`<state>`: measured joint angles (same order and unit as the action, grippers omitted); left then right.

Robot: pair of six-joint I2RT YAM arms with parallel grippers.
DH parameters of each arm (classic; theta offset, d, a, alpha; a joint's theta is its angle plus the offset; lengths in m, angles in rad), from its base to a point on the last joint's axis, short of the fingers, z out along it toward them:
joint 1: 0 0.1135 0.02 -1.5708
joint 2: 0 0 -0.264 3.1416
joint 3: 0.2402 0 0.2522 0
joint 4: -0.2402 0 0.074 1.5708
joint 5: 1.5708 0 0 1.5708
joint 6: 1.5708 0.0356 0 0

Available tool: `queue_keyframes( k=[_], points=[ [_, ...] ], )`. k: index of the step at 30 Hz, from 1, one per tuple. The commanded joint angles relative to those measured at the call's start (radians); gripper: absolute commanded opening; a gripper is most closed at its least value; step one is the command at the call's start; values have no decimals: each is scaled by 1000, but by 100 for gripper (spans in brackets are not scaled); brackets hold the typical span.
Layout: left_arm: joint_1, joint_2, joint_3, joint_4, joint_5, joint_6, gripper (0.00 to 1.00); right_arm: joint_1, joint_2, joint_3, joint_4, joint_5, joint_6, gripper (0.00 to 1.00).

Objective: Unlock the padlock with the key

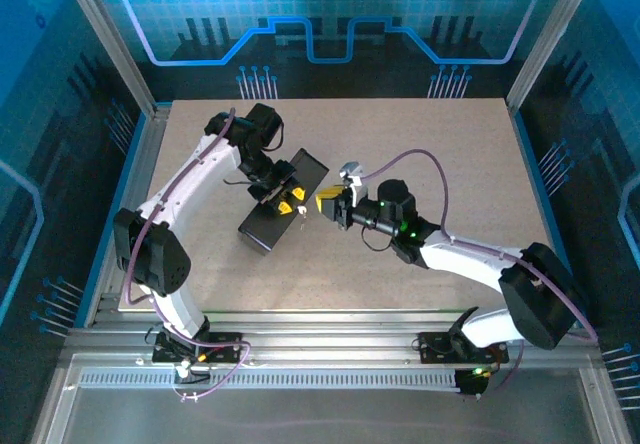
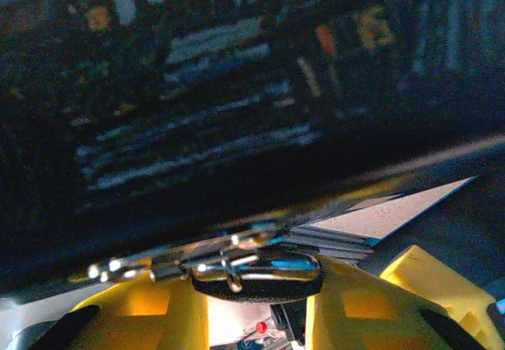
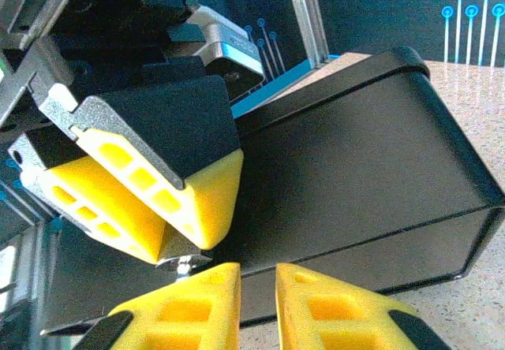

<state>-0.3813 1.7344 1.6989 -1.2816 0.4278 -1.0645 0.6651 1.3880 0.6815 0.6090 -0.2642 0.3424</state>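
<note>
While its details are hard to read, the small padlock of dark and shiny metal [image 2: 256,275] sits between the yellow fingers [image 2: 142,310] of the left tool [image 1: 281,198], which is clenched on it. A short silvery piece [image 3: 185,264] sticks out below these fingertips; whether this is the key I cannot tell. Just behind the padlock is the long black rectangular box [image 3: 355,169], which lies diagonally on the beige counter [image 1: 430,144], left of its middle. The right tool [image 3: 258,287] points at the padlock from the right side, very near to it. Its two fingers stand a little apart, with a narrow gap and nothing inside it, so it is released.
</note>
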Motion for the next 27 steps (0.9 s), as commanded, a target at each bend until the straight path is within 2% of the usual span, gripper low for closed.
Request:
queue_keyframes(
  k=[1,6,8,11,18,21,27],
  points=[
    [6,-32,27,-21,36,20,6,-49,28,53,-86,-202,-14,22],
    [6,-31,32,-25,34,22,6,-44,89,83,-87,-339,36,36],
    [7,-30,33,-27,35,24,6,-8,59,63,-122,-273,-95,36],
    [7,-29,33,-33,37,26,6,55,-1,32,-193,-92,-365,38],
    [5,-23,46,-58,39,35,6,89,-29,-6,-114,131,-769,38],
    [4,-24,49,-59,38,31,6,112,-20,-32,0,202,-874,37],
    [5,-19,55,-62,41,31,6,200,27,-36,91,259,-1065,32]
  ],
)
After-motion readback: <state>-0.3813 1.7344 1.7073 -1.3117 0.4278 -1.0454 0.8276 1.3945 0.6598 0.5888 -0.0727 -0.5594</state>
